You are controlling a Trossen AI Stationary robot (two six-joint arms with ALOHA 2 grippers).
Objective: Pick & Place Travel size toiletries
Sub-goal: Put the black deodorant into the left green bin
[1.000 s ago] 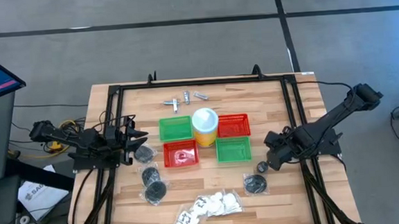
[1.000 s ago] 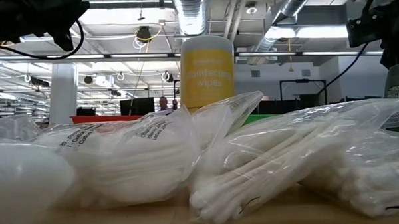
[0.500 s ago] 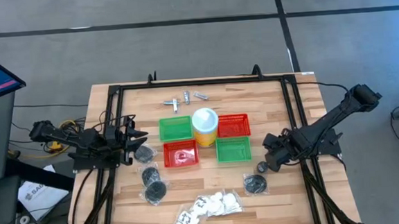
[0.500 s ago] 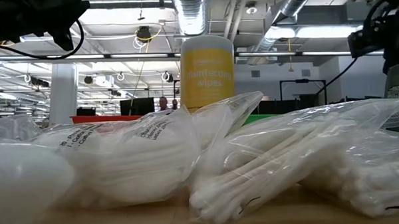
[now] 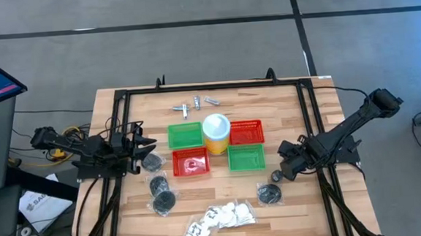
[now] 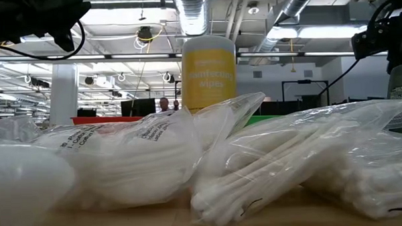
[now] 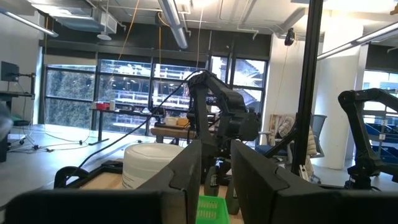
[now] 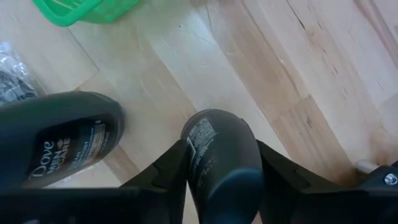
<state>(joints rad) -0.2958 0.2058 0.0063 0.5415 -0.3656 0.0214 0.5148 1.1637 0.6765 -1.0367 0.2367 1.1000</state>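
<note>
Near green basket [image 8: 81, 11], right tool [image 8: 217, 165] clamps dark deodorant [image 8: 221, 155]; left tool [image 7: 214, 171] narrow.

The yellow cup [image 6: 209, 71] in the low view carries pale lettering that reads "Disinfecting Wipes". In the right wrist view, a dark travel-size stick [image 8: 59, 140] standing on the table bears the white brand name "Dove MEN+CARE"; smaller lines under it are too fine to read. The second dark stick [image 8: 221, 158], between that arm's fingers, has a white block of small print that cannot be made out. The printed packets [image 6: 115, 156] in the low view show dark lettering, not clear enough to read with certainty.
</note>
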